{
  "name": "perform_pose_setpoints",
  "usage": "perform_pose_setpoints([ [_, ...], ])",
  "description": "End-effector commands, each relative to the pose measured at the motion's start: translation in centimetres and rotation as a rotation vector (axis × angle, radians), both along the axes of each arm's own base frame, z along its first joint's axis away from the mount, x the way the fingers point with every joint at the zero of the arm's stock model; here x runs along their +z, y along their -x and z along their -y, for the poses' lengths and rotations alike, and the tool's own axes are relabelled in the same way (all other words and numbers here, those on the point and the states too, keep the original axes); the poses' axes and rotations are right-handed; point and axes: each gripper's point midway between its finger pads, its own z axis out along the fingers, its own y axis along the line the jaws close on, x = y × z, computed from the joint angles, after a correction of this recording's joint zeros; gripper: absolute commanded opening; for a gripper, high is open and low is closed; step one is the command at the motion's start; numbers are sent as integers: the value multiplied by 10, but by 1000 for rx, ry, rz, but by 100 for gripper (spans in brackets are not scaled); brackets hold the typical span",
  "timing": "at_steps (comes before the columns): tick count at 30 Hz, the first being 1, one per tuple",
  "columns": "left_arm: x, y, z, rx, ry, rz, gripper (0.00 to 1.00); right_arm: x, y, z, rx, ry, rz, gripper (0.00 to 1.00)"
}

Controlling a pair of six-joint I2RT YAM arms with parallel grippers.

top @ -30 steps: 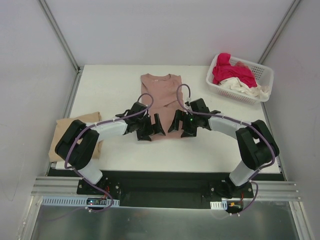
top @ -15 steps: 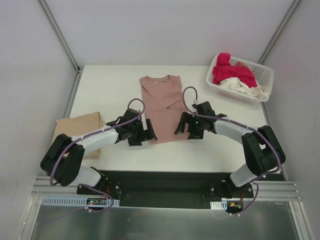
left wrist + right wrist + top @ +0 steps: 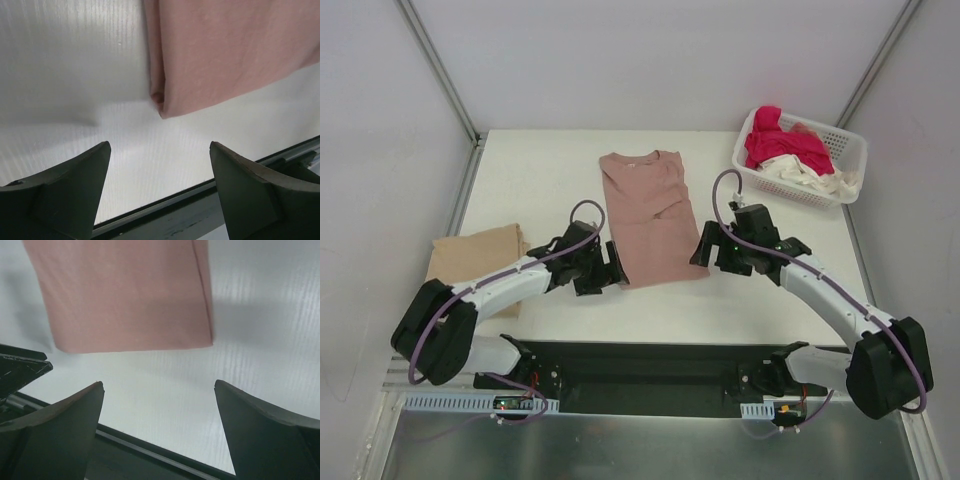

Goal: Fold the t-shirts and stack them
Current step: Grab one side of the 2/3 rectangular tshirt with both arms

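Left pincer, right pincer spread, flanking pink t-shirt hem, apart.

You have matt, soft pink cloth in the t-shirt, a finely ribbed white worktop with faint sheen, and a latticed white plastic basket

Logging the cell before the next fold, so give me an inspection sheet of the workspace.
Surface: white table, no stains seen.
Job's things: pink t-shirt flat mid-table, sides folded in; tan t-shirt folded at left edge; magenta shirt and cream shirt heaped in white basket.
Clutter: nothing seen.
Grippers: left gripper and right gripper open, empty, flanking the pink hem.
Cables: purple cables arch over both wrists.
Surroundings: white walls, metal corner posts.
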Motion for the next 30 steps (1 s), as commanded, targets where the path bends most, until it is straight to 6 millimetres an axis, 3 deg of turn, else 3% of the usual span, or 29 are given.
perform_pose_setpoints([
  [1,-11,-5,8,7,-47,-53,76,-17,5,29,-41,125,-15,97],
  [2,-19,-5,8,10,-64,-75,75,-20,4,29,-36,130,-28,98],
  [3,-19,-10,11,14,-65,-73,65,-20,2,28,-35,128,-33,99],
  [6,-29,-15,11,32,-90,-97,53,-31,0,25,-23,118,-81,96],
  [9,-37,-16,12,36,-103,-119,49,-42,-5,21,-17,111,-107,94],
  [12,-41,-15,16,20,-101,-140,32,-55,-7,20,-22,123,-142,93],
  [13,-44,-12,19,7,-91,-158,20,-58,-9,20,-23,124,-148,91],
  [16,-45,-7,23,-14,-84,-169,0,-67,-12,17,-27,117,-170,87],
  [21,-49,1,19,-4,-93,-183,0,-81,-15,11,-26,104,-204,80],
  [26,-45,1,18,5,-84,-175,0,-90,-20,-1,-11,59,-232,53],
  [27,-45,2,17,6,-85,-174,0,-91,-21,-2,-9,58,-236,46],
  [28,-44,2,17,5,-82,-172,0,-93,-20,-3,-6,52,-244,33],
  [30,-42,5,18,-2,-69,-175,0,-93,-18,-4,-4,45,-247,22],
])
